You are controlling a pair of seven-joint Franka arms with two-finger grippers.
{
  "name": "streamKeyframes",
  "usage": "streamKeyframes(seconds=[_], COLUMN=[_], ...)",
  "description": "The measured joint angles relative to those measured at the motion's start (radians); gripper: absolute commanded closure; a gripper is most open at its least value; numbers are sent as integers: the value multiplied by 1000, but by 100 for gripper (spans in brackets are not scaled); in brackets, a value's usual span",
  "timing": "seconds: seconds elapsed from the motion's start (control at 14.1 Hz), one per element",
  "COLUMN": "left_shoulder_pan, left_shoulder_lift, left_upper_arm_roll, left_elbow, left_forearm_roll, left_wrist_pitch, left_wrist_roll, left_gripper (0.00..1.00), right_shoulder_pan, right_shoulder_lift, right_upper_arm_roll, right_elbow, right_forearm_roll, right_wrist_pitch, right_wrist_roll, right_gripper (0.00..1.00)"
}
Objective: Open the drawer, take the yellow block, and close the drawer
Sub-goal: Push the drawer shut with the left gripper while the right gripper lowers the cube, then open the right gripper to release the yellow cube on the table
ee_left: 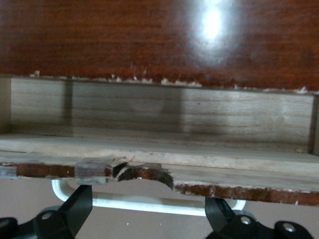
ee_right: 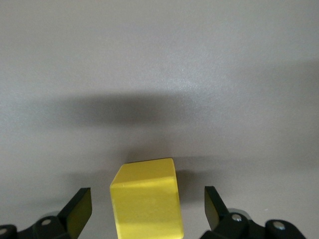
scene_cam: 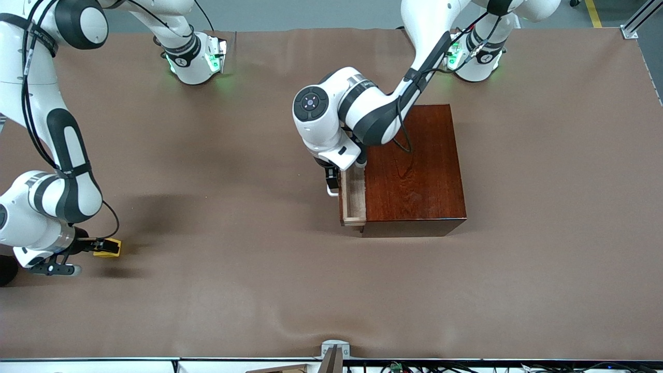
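The dark reddish-brown wooden box [scene_cam: 414, 171] stands mid-table, toward the left arm's end. Its drawer [scene_cam: 353, 199] is pulled out a little and shows a pale wood interior [ee_left: 159, 119] with nothing in it. My left gripper [scene_cam: 331, 178] is open at the white bar handle [scene_cam: 331, 192]. In the left wrist view the handle [ee_left: 149, 203] runs between the spread fingers [ee_left: 75, 204]. The yellow block [scene_cam: 109, 247] lies on the table at the right arm's end, at the left of the front view. My right gripper [scene_cam: 103, 247] is open around the block [ee_right: 147, 204], fingers [ee_right: 79, 209] apart from its sides.
The brown cloth-covered table [scene_cam: 233, 207] stretches between the box and the yellow block. A small metal bracket [scene_cam: 334, 352] sits at the table's front edge. Both robot bases [scene_cam: 197, 57] stand along the top edge.
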Motion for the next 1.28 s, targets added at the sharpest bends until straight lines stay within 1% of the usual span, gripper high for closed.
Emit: streamKeyframes(seconds=[0.14,0.28,0.5,0.64,0.85,1.06,1.28], left_shoulder_pan=[7,17,24,24,24,25,26], left_shoulder_lift=[0,0,0,0,0,0,-25], left_upper_arm_roll=[5,11,26,43,47,50,60], left_elbow=[-1,-1,-3,-4,-2,8,51], left_forearm_roll=[2,10,15,20,20,20,26], left_wrist_pitch=[-23,-65,-101,-117,-123,-121,-93], left_wrist_roll=[-2,-2,-3,-3,-3,-3,-3], left_gripper=[0,0,0,0,0,0,0], right_shoulder_pan=[1,3,9,29,83,141,189], right_shoulder_lift=[-16,-69,-211,-314,-459,-576,-666], right_upper_arm_roll=[1,4,13,17,20,22,23], right_elbow=[20,41,54,55,53,47,18], right_forearm_roll=[0,0,0,0,0,0,0], right_wrist_pitch=[-43,-117,-345,-507,-681,-793,-813], right_wrist_roll=[0,0,7,54,127,218,254], right_gripper=[0,0,0,0,0,0,0])
